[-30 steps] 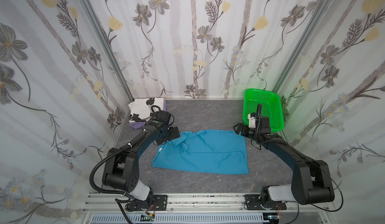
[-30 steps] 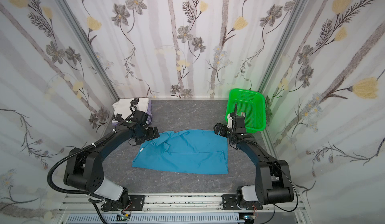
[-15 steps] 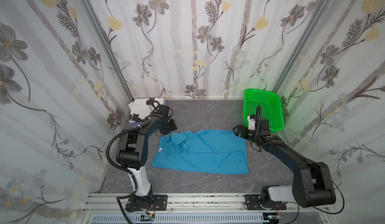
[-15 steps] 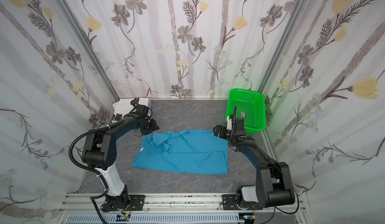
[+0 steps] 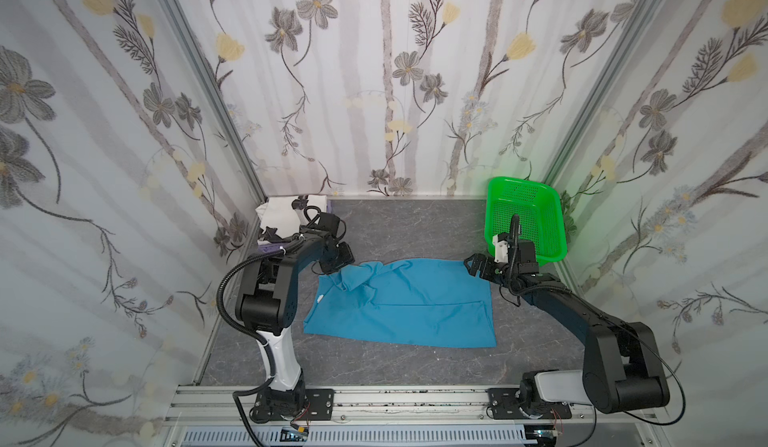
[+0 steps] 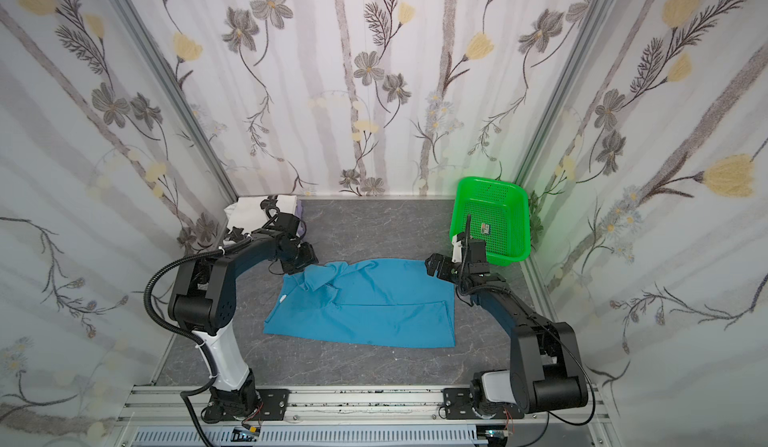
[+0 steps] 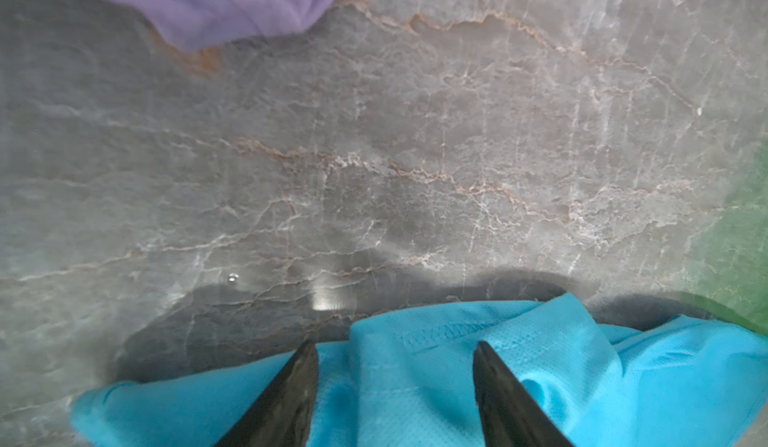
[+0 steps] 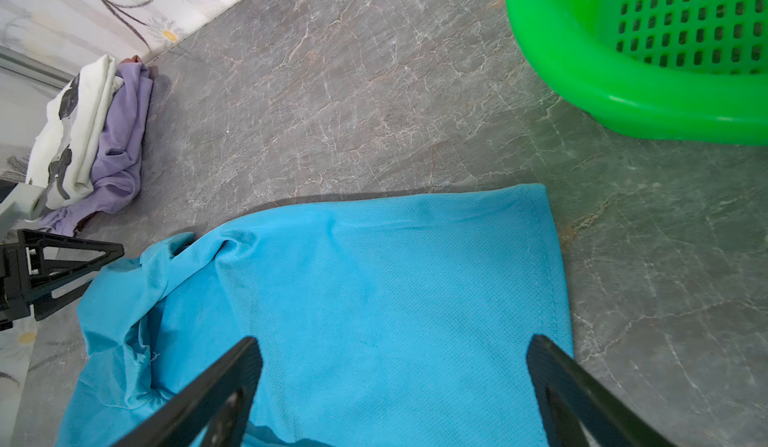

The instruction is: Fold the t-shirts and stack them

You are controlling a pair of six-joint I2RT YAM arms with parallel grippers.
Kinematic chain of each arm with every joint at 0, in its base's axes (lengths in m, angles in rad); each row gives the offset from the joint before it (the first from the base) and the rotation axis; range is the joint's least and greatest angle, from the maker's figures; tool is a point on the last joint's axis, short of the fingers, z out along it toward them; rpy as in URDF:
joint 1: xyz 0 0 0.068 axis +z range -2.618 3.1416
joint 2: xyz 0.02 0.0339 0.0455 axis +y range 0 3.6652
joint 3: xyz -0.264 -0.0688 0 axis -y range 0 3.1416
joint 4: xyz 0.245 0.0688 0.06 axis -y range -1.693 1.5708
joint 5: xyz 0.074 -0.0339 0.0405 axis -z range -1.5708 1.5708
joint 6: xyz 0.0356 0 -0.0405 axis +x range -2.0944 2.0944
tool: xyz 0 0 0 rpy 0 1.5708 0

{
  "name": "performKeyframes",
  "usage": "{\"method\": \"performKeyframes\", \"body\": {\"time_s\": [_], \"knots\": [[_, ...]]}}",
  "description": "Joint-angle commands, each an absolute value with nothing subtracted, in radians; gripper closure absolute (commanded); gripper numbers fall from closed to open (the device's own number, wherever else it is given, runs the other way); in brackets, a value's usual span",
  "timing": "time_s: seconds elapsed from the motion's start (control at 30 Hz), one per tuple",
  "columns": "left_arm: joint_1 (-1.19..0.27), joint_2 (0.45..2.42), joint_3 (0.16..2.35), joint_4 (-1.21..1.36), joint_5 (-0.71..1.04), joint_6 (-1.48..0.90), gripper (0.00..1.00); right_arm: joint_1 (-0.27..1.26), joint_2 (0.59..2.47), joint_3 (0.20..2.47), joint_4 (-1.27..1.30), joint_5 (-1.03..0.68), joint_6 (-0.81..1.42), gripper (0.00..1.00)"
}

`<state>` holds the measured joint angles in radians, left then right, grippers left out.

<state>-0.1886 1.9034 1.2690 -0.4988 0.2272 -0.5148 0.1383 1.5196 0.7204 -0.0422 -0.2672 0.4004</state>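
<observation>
- Top views: in both, the teal-blue t-shirt [image 5: 411,312] [image 6: 374,312] lies spread on the grey tabletop [image 5: 415,224] between my two arms, and its far left corner is bunched up. My left claw [image 5: 334,263] sits at that bunched corner. My right claw [image 5: 473,264] hangs over the far right corner, just beside the green basket [image 5: 528,253]. The white printed t-shirt [image 5: 278,212] lies on the lavender t-shirt [image 5: 270,249] in the far left corner of the tabletop.
- Left wrist: my left claw [image 7: 394,345] has its jaws about half apart, with a raised fold of the teal-blue t-shirt [image 7: 665,382] between them. I cannot tell whether they grip it. An edge of the lavender t-shirt [image 7: 216,4] shows beyond them.
- Right wrist: my right claw [image 8: 395,339] stands wide and holds nothing. Its jaws are above the teal-blue t-shirt [image 8: 374,266] near its hemmed edge. The green basket [image 8: 582,91] is near, apart from the cloth.
</observation>
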Motion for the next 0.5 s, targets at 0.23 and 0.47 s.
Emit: {"method": "performKeyframes", "body": {"time_s": [0.23, 0.47], "knots": [[-0.189, 1.877, 1.291, -0.459, 0.217, -0.532, 1.0, 0.142, 1.519, 0.716, -0.002, -0.269, 0.414, 0.0], [-0.23, 1.677, 1.211, -0.457, 0.229, -0.467, 1.0, 0.147, 1.527, 0.717, 0.013, -0.276, 0.423, 0.0]]}}
